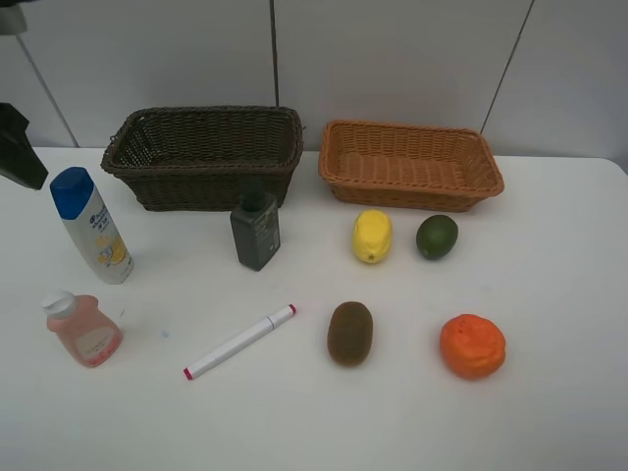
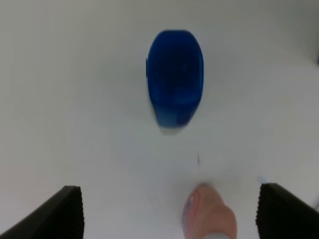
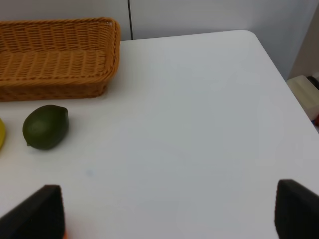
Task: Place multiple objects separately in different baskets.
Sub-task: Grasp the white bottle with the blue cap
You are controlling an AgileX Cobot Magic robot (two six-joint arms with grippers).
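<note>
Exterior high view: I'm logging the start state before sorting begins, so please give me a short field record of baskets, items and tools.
baskets: dark brown basket back left, light orange-tan basket back right; no item seen inside either
bottles: white blue-capped bottle, pink bottle, small dark green bottle, on the table, left half
marker: white red-tipped marker lying front centre
fruit: yellow lemon, green lime, brown kiwi, orange fruit, right half
left tool: open, empty, above the two leftmost bottles
right tool: open, empty
</note>
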